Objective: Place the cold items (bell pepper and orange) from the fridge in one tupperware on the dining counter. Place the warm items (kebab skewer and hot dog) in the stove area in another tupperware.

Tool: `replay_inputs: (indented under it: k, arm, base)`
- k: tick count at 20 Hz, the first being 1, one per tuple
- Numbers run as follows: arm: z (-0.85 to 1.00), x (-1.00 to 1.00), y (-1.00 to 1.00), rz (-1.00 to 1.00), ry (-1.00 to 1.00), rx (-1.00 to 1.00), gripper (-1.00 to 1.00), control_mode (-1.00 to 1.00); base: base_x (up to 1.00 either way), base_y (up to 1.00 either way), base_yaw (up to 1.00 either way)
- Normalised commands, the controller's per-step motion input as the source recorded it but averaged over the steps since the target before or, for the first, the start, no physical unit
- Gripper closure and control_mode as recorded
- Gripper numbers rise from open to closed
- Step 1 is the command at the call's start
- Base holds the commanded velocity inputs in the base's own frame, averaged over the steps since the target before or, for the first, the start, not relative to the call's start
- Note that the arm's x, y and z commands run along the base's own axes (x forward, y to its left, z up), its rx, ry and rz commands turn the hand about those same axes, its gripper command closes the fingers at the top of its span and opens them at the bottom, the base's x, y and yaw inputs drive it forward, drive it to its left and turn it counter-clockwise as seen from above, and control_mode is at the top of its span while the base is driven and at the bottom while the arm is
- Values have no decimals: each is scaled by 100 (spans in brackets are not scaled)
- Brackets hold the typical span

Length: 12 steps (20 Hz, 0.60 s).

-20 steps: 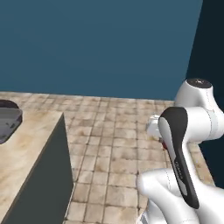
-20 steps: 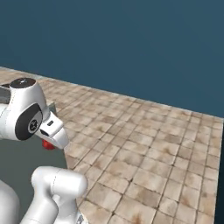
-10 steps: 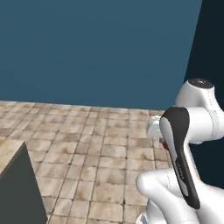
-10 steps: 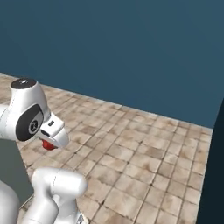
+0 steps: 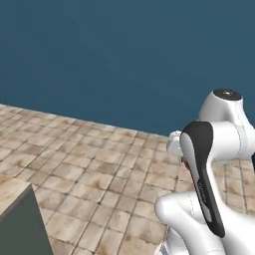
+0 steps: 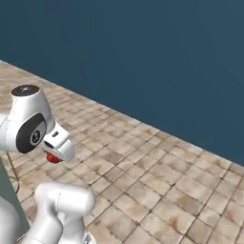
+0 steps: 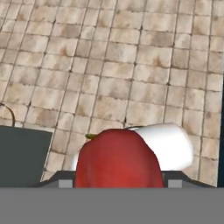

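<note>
In the hand view, a red bell pepper (image 7: 117,158) sits at the bottom centre of the frame, right where the claw (image 7: 117,181) has its fingers. The pepper is large in this picture and covers most of the claw; only small grey pieces appear at its lower left and lower right. A bit of green stem shows at the upper left of the pepper. The claw stands part open and is closed around the pepper, so the pepper is held between the fingers.

Behind the pepper, toward the right, there is a white rounded part. Under everything lies the tiled floor (image 7: 131,61), with beige and brown stone tiles. At the left edge, in the lower part of the frame, a dark grey panel (image 7: 22,155) comes in.

In the left base view, the white arm (image 5: 214,164) fills the lower right, folded, with a small red spot near its middle. A corner of the counter (image 5: 12,191) with a grey side appears in the lower left. The dark blue wall (image 5: 124,60) takes the upper half.

In the right base view, the arm is at the lower left, and the red pepper (image 6: 52,157) shows as a small red patch under the white hand. The blue wall runs across the top, the tiled floor below it.
</note>
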Motion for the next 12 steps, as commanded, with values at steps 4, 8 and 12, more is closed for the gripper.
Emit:
replay_inputs:
  k: [4, 8, 12]
  arm:
    - [0, 0, 0, 0, 0, 0, 100, 100]
    - [0, 0, 0, 0, 0, 0, 100, 100]
    - [0, 0, 0, 0, 0, 0, 100, 100]
  base:
    - [100, -18, 63]
    - [100, -26, 65]
    - [100, -44, 50]
